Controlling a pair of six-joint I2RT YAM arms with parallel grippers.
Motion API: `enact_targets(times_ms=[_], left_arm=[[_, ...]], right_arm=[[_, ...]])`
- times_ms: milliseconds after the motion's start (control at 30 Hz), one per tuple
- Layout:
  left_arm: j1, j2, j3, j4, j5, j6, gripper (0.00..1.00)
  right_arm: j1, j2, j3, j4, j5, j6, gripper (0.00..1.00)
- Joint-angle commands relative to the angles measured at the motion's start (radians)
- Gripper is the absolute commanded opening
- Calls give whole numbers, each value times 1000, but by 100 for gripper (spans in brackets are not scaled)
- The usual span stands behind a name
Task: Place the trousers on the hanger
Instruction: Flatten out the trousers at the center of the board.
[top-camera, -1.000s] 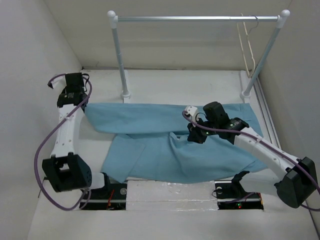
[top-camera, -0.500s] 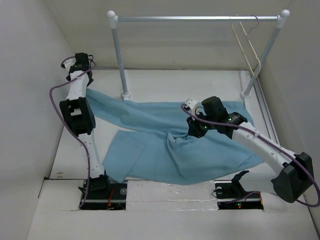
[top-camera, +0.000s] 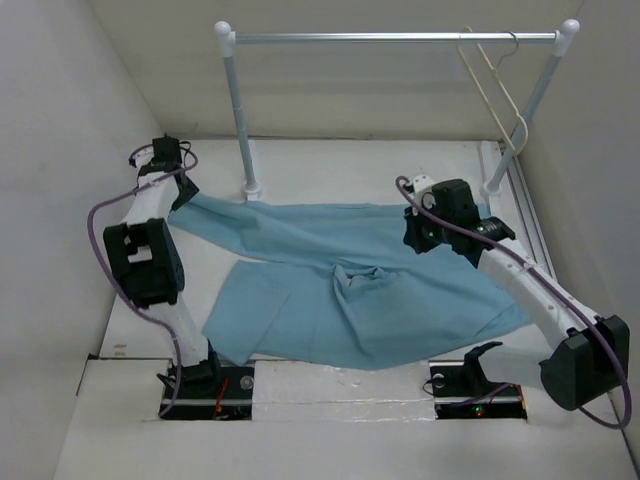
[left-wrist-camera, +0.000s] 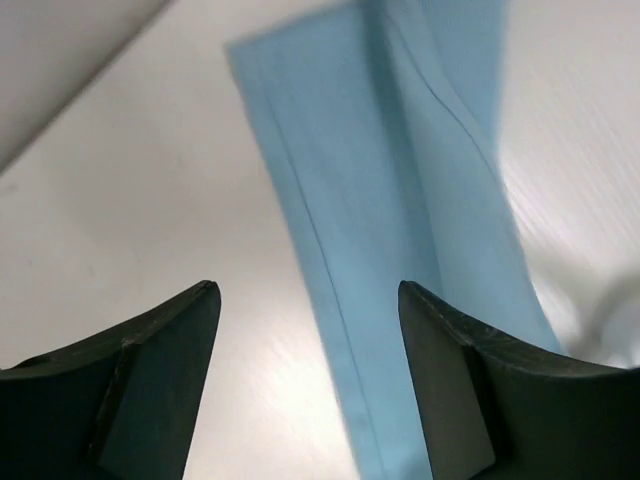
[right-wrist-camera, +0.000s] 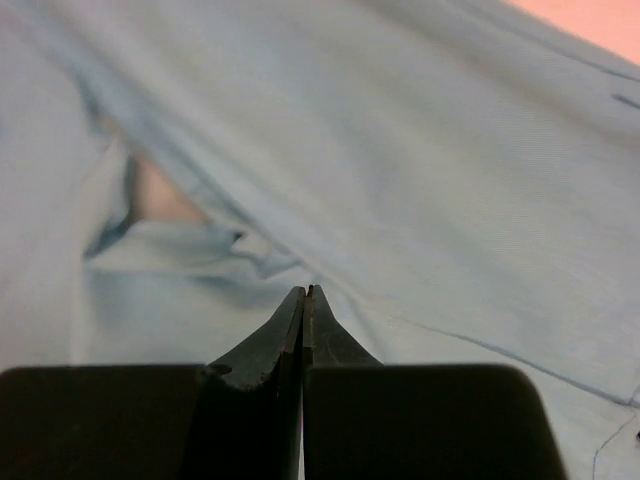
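Left end effector (left-wrist-camera: 308, 292), clamped before, now gapes over a leg of the trousers (top-camera: 380, 300) at 10 o'clock; right end effector (right-wrist-camera: 305, 292), closed empty, has shifted toward 2 o'clock. Trousers lie on the tabletop (top-camera: 330, 170).

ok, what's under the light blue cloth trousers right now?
Only the white table shows around the light blue cloth trousers, which lie spread on it, rumpled near the middle. Anything directly beneath the cloth is covered and cannot be seen.
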Motion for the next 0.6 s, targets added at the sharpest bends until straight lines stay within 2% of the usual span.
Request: enact_targets(times_ms=[0, 67, 100, 133, 200, 233, 333, 433, 567], left_arm=[[-107, -249, -180, 148, 64, 48, 67], [-162, -351, -326, 168, 61, 34, 63], [-163, -385, -372, 200, 84, 2, 62], [-163, -415, -474, 231, 101, -12, 62], [-97, -484, -597, 332, 188, -41, 62], [-74, -476, -612, 353, 210, -46, 63], [-46, -409, -558, 342, 193, -96, 65], [-35, -321, -514, 361, 248, -164, 65], [-35, -286, -540, 418, 291, -287, 65]], right_arm=[[-104, -8, 21, 146, -2, 125, 0], [-187, -13, -5, 172, 6, 177, 1], [-219, -19, -26, 224, -3, 229, 6], [-291, -21, -48, 249, -20, 253, 16], [-368, -22, -89, 283, -45, 338, 29], [-400, -22, -100, 293, -31, 357, 41], [-512, 4, -118, 318, 13, 380, 58], [-615, 71, -71, 263, 151, 369, 67], [-803, 200, -40, 235, 149, 351, 72]])
